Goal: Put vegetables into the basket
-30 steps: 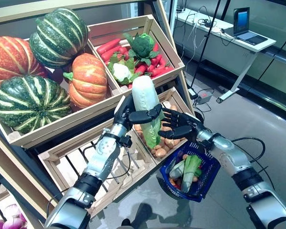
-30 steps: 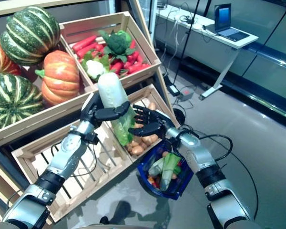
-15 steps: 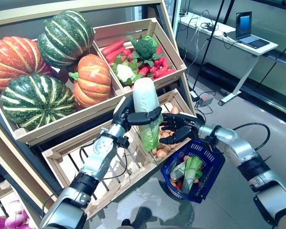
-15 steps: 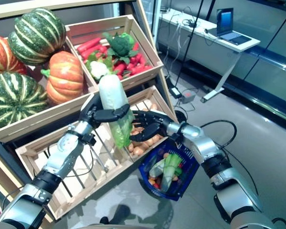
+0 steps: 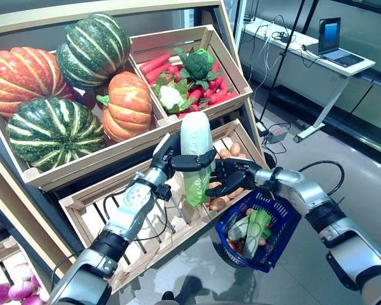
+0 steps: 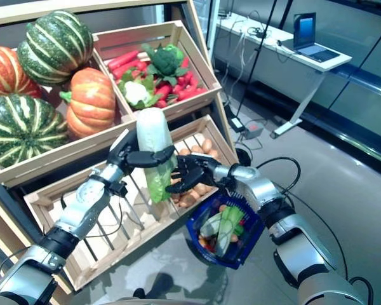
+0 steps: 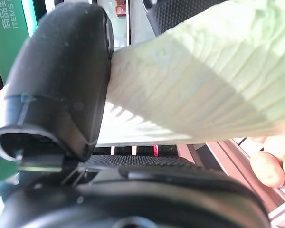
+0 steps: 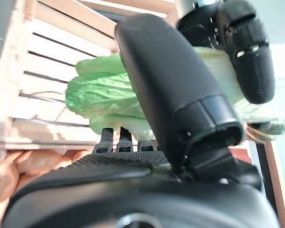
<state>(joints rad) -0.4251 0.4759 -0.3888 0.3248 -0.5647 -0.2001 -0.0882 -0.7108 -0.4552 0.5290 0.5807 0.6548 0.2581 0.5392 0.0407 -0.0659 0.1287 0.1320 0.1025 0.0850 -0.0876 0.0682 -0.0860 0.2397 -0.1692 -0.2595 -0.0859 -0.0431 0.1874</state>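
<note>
My left hand [image 5: 173, 157] is shut on a long pale napa cabbage [image 5: 195, 136] and holds it upright in front of the wooden stand, its green leafy end down. The left wrist view shows the cabbage [image 7: 194, 85] pressed against my thumb [image 7: 61, 80]. My right hand [image 5: 232, 176] is open, its fingers spread right beside the cabbage's leafy lower end [image 8: 99, 95], with the thumb [image 8: 171, 90] on one side. The blue basket [image 5: 280, 238] stands on the floor below my right forearm. It holds long green leafy vegetables and small orange ones.
The wooden stand [image 5: 82, 202] with slatted crates is right behind both hands. A low crate of potatoes [image 5: 232, 152] lies just behind the cabbage. A white desk with a laptop [image 5: 333, 38] stands far right. Open grey floor lies right of the basket.
My right hand has moved left and closed in on the cabbage's leafy lower end. My left hand still holds the cabbage upright in much the same place. The camera has shifted slightly.
</note>
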